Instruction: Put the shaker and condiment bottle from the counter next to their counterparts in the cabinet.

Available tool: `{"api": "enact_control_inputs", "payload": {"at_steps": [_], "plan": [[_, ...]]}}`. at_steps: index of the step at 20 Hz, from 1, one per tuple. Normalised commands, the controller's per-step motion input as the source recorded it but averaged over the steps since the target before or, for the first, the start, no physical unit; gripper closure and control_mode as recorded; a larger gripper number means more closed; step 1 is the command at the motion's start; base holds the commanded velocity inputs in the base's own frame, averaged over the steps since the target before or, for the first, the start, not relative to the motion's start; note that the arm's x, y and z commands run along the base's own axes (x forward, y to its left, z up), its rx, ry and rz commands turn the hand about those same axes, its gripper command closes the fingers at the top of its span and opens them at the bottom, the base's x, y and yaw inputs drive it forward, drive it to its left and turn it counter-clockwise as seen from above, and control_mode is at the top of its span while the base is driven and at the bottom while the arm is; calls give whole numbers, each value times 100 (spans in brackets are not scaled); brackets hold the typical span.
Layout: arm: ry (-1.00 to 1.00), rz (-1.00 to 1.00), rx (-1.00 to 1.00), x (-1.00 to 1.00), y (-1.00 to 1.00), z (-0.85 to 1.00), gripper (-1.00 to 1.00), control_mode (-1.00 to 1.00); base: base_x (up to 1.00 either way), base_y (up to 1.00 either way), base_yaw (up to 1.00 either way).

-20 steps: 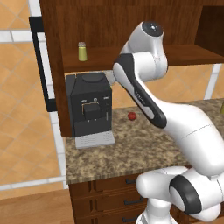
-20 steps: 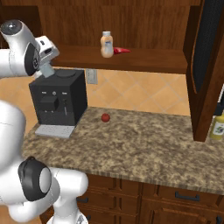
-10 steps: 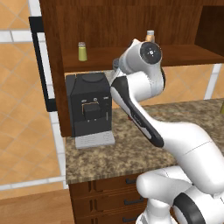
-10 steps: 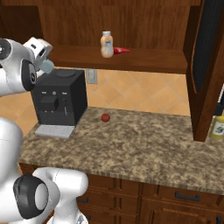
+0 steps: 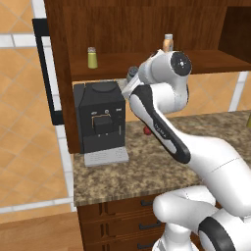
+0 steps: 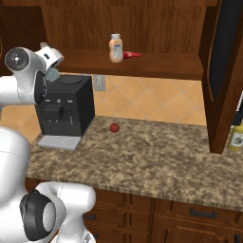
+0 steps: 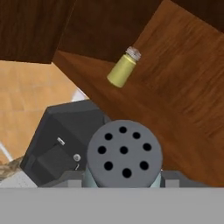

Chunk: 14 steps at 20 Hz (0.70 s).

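My gripper [image 5: 129, 82] is shut on the shaker [image 7: 124, 154], whose grey holed cap faces the hand camera. It hangs above the black coffee machine [image 5: 100, 117], just below the front edge of the cabinet shelf [image 5: 211, 58]. In the right base view the shaker [image 6: 52, 74] shows pale blue under the hand. Further back on the shelf stands the yellow-green shaker [image 7: 123, 68], also seen at the shelf's left [image 5: 91, 58]. The orange condiment bottle [image 6: 115, 48] stands upright on the shelf beside the flat red item [image 6: 132, 54].
A small red ball [image 6: 114, 127] lies on the granite counter [image 6: 142, 161] right of the coffee machine [image 6: 64, 104]. A yellow bottle [image 6: 235, 137] stands at the far right by a dark cabinet side. My arm's white links cross in front of the shelf.
The arm has come down a little, keeping the shaker over the coffee machine. The things on the shelf and counter have not moved.
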Motion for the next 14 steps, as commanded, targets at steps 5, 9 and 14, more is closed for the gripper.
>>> {"api": "enact_control_inputs", "payload": {"at_steps": [5, 9, 14], "plan": [[0, 0, -4, 0, 6, 30, 100, -100, 0, 0, 0], [1, 0, -3, 17, 21, 45, 100, -100, 0, 0, 0], [9, 0, 0, 23, 10, 31, 100, -100, 0, 0, 0]]}}
